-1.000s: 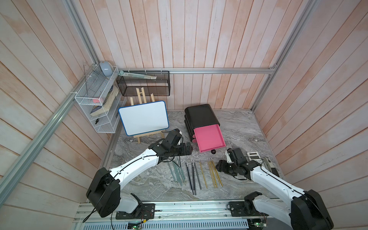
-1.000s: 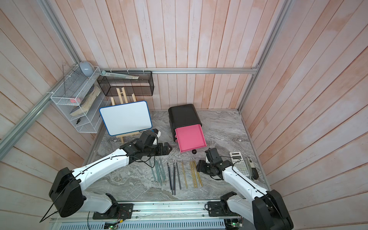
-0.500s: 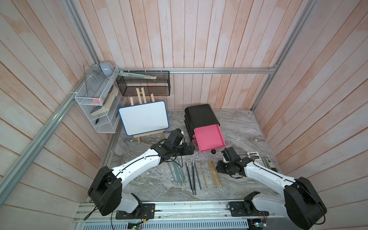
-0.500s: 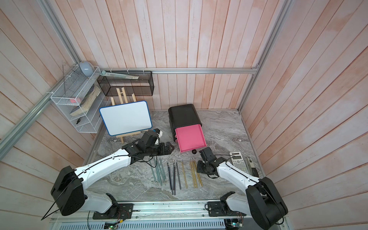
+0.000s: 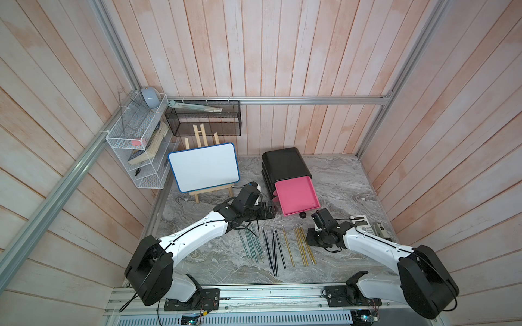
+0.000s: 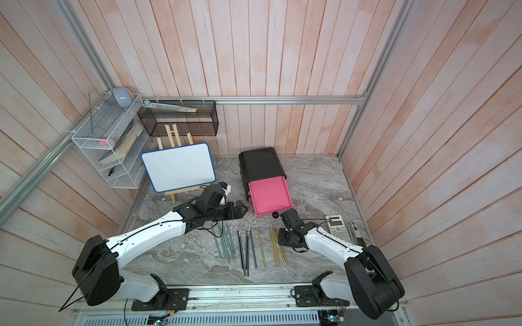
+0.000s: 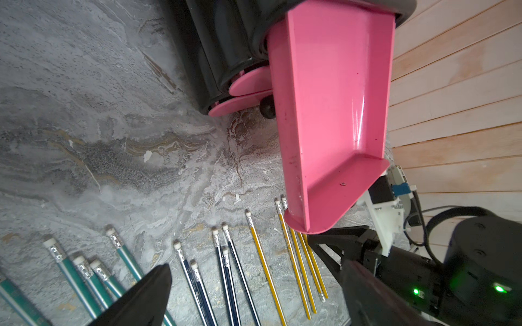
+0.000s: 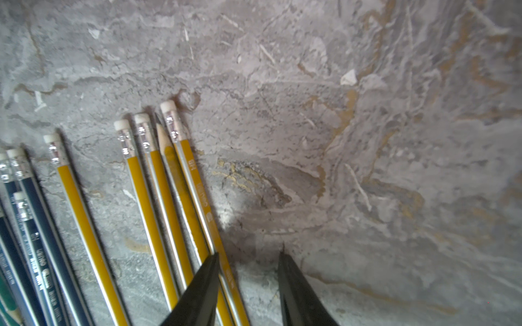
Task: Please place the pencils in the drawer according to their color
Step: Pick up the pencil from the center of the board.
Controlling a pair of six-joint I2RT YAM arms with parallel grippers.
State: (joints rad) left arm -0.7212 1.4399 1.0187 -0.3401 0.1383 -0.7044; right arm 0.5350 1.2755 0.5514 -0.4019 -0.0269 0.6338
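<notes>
Right arm has swung in from the calculator [image 5: 361, 223] side, and its right hand [image 5: 310, 240] now sits at the outer edge of the yellow pencils [image 5: 303, 245]. The left hand [image 5: 269, 212] has nudged closer to the drawer [image 5: 284, 165].

Both top views: the drawer stands at the back of the worktop [image 5: 339, 180], its top pink tray [image 5: 295, 197] pulled right out, black knob [image 5: 303, 215] at the front. Every pencil lies on the worktop just ahead of it, sorted in rows: teal pencils [image 6: 224, 245], black pencils [image 6: 247, 248], then the yellow ones.

Left wrist view: the left hand's fingers [image 7: 147, 290] are spread wide with nothing between them, held above the eraser ends of the teal and black rows. The pink tray juts out of the black body, and the two lower fronts [image 7: 248, 84] are shut.

Right wrist view: fingers [image 8: 203, 290] parted, bare worktop showing between the tips. One tip lies across the outermost yellow pencil [image 8: 201, 192], and nothing is gripped. One reversed pencil [image 8: 163, 137] has its sharpened point among the erasers.
</notes>
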